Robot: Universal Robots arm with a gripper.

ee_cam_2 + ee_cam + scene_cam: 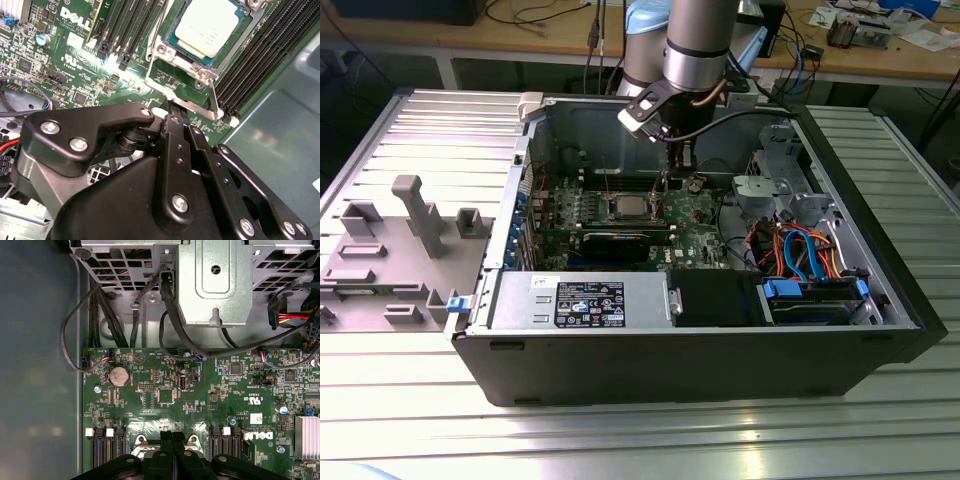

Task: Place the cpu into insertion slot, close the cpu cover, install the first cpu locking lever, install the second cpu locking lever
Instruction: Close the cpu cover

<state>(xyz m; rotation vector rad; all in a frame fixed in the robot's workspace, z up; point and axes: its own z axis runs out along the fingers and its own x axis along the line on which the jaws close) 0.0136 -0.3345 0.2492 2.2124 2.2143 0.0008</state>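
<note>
On the ribbed metal surface [400,420] sits an open black case [670,365]. The flat square cpu [628,207], pale silver on top, lies inside the silver-rimmed insertion slot [200,75]. Toward the exterior view's right of that slot, the black claw [181,122] is clenched, fingertips meeting at its rim.

One cpu [210,27] just beside my claw [176,111]; one coin battery [119,375] near it; one open computer case [670,365] around both.
</note>
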